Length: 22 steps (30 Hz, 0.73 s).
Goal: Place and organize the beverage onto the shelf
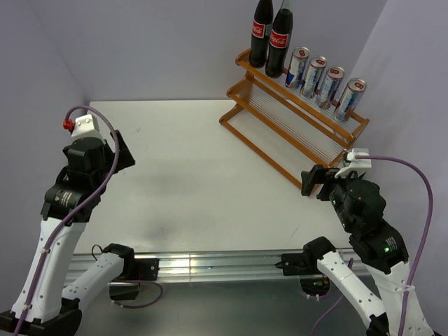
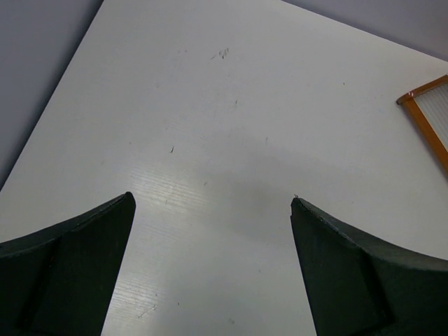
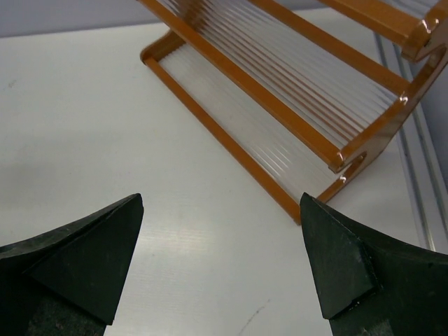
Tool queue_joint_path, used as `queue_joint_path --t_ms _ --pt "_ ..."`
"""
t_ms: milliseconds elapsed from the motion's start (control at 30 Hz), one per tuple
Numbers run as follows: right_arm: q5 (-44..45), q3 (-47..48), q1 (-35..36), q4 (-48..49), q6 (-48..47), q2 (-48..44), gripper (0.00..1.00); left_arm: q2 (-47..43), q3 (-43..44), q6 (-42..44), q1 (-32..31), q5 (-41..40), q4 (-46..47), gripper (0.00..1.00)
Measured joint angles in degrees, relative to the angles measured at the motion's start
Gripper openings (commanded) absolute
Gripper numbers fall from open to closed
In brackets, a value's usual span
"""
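Cola bottles (image 1: 278,42) and cans (image 1: 316,75) line the shelf (image 1: 294,122), upper right; my left hand (image 2: 211,199) and right hand (image 3: 222,199) hang spread, empty; placing looks done.

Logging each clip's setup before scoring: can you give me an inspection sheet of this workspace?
Surface: white table, a few faint scuffs.
Job's things: shelf at the far right; two cola bottles and four cans stand in a row on its top tier; nothing on the lower tier.
Clutter: nothing seen.
Grippers: left gripper and right gripper both open, holding nothing, above the table.
Cables: purple cable looping along the left arm, another along the right; neither touches the shelf.
Surroundings: plain pale walls; metal rail at the near edge.
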Motion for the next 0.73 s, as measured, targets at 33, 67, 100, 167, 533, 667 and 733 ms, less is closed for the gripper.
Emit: queue_joint_path --t_ms 33,67,100,167,533,667,733 --pt "0.26 0.0 0.0 -0.9 0.02 0.11 1.0 -0.72 0.33 0.0 -0.11 0.44 -1.03 1.0" --pt "0.57 0.0 0.0 -1.75 0.04 0.26 1.0 -1.31 0.59 0.0 -0.2 0.9 -1.92 1.0" --pt "0.85 0.0 0.0 -2.86 0.07 0.46 1.0 -1.86 0.74 0.0 -0.24 1.44 -2.56 1.0" --pt "0.98 0.0 0.0 -4.15 0.22 0.55 1.0 -3.39 1.07 -0.04 -0.33 2.56 -4.15 1.0" --pt "0.46 0.0 0.0 -4.48 0.94 -1.07 1.0 -9.01 1.36 -0.02 -0.37 5.46 -6.21 1.0" --pt "0.04 0.0 0.0 -4.22 1.31 -1.09 1.0 -9.01 1.36 -0.02 -0.37 5.49 -6.16 1.0" --pt "-0.09 0.0 0.0 -4.04 1.33 -1.09 1.0 -8.98 1.36 -0.02 -0.37 5.49 -6.08 0.99"
